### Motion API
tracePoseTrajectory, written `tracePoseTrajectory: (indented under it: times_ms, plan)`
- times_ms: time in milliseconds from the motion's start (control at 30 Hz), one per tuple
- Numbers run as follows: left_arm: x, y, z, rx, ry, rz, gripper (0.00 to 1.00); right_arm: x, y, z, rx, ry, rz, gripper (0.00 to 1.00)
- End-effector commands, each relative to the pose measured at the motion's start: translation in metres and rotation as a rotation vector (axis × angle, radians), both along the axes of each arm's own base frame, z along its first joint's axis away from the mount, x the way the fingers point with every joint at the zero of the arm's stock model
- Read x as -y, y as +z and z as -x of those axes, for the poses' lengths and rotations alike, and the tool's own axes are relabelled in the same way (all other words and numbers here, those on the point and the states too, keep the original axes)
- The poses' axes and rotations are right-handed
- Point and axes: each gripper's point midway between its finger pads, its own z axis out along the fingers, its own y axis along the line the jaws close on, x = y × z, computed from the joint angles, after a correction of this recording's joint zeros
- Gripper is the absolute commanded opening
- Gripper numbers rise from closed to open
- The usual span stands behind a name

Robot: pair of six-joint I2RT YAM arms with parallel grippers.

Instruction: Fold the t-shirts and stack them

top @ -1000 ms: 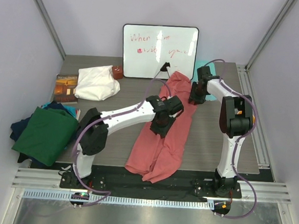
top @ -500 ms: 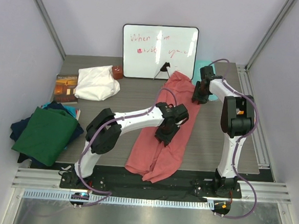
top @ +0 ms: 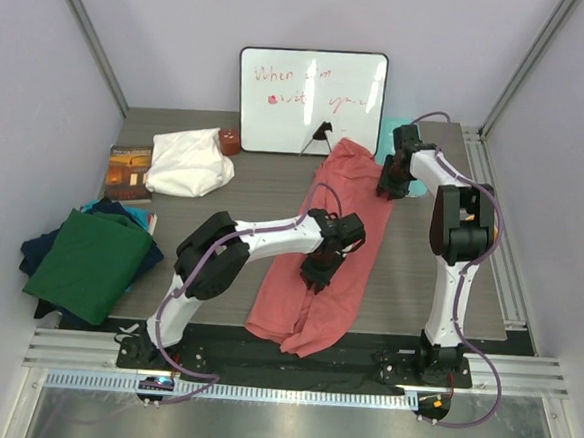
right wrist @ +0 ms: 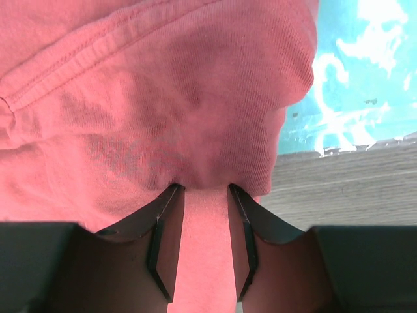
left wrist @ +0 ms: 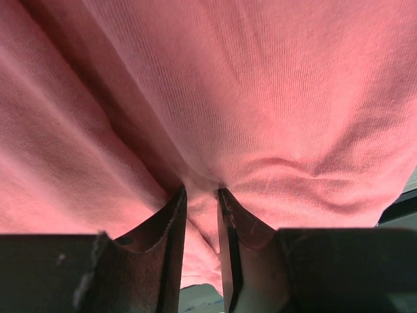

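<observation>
The left gripper (left wrist: 202,195) has come down onto the lower half of the salmon-pink t-shirt (top: 300,315), and its fingers are closing narrowly on a ridge of cloth. The right gripper (right wrist: 203,192) is still part open on the right edge (just beside the teal mat (right wrist: 352,85)), so I think the shirt, lying stretched out lengthwise, is getting ready for a fold.

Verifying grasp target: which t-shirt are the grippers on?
The salmon-pink t-shirt, mid-table: left gripper is closing on it, right gripper is part open on it. The green t-shirt and navy t-shirt sit piled left, untouched.
</observation>
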Motion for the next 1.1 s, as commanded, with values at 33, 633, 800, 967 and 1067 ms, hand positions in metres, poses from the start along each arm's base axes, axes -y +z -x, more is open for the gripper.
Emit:
tracePoseTrajectory:
  times_ms: [33, 633, 800, 967, 1067]
  plan:
    - [-0.025, -0.029, 0.007, 0.002, -0.019, -0.088, 0.26, 0.018, -0.015, -0.012, -0.01, -0.035, 0.039, 0.39]
    - [-0.045, -0.017, -0.019, 0.072, 0.033, -0.117, 0.26, -0.004, 0.017, -0.025, 0.06, 0.029, -0.113, 0.4]
    - [-0.032, -0.003, -0.036, 0.09, 0.056, -0.061, 0.34, -0.024, 0.082, -0.028, 0.194, 0.092, -0.23, 0.43]
    - [-0.016, 0.029, -0.067, 0.126, 0.093, 0.027, 0.38, -0.023, 0.142, -0.016, 0.275, 0.093, -0.273, 0.47]
    - [-0.007, 0.056, -0.085, 0.15, 0.118, 0.098, 0.38, -0.025, 0.157, 0.01, 0.265, 0.09, -0.297, 0.48]
